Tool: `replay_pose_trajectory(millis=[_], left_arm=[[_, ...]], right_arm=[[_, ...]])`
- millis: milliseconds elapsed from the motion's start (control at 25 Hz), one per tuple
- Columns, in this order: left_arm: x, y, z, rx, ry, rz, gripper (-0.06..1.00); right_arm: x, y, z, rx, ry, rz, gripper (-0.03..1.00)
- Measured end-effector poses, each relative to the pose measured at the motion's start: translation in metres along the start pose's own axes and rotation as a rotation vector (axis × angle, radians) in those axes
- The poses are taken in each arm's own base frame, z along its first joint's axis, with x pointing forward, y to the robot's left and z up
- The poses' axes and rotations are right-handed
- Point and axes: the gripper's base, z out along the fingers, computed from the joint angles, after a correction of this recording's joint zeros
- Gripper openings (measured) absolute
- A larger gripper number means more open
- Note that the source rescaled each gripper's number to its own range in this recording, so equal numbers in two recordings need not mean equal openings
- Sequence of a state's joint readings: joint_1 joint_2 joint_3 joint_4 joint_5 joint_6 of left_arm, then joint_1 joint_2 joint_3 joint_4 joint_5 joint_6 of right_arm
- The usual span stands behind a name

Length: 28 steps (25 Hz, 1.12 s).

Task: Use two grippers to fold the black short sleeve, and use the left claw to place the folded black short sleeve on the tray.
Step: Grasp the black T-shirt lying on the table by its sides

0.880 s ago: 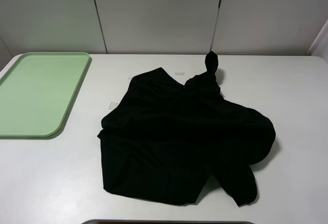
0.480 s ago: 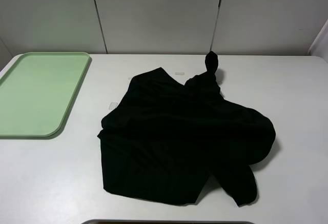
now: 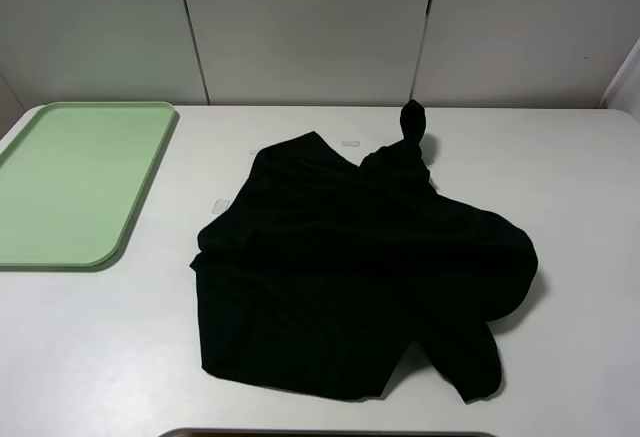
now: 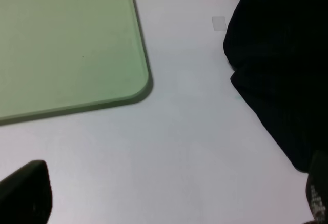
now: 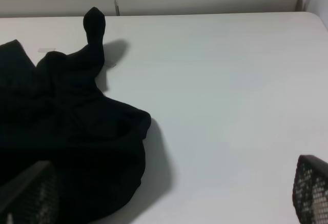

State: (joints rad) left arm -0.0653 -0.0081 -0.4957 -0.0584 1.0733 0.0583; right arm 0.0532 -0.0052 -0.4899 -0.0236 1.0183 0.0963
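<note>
Left claw: the left gripper (image 4: 171,197) hangs over bare table with its jaws wide apart and nothing between them; only two dark fingertips (image 4: 25,193) show, at the corners of the left wrist view.
Right claw: the right gripper (image 5: 169,190) has its jaws spread just as wide and is empty too; one fingertip (image 5: 311,188) sits over bare table, the other over black cloth.
Arm pose: beyond those tips I can't see either arm, so I can't tell how they are bent.
Black short sleeve: the black short sleeve (image 3: 360,277) lies crumpled and unfolded in the middle of the white table (image 3: 580,187), with a twisted peak of cloth (image 3: 413,122) standing up on its far side.
Tray: the mint-green tray (image 3: 70,182) sits flat at the far left, apart from the shirt, with a strip of bare table between them.
Hard to make out: the black fabric hides its own folds and sleeves; a dark strip (image 3: 330,433) at the near edge is cut off and I can't tell what it is.
Small bits: whitish tape strips (image 3: 350,143) lie just beside the shirt's far edge.
Open room: bare tabletop runs right of the shirt and along the near left side.
</note>
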Motion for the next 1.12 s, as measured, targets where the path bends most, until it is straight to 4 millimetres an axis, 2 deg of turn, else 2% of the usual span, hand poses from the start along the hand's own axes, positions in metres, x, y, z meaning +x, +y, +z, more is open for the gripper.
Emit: replay_pose_trajectory(millis=[1120], left_arm=[[0.0002,-0.0002,-0.0001,0.029,0.001,0.014,1.00]], right_arm=[[0.0000,0.0001,0.0000,-0.001,0.000,0.001,1.00]])
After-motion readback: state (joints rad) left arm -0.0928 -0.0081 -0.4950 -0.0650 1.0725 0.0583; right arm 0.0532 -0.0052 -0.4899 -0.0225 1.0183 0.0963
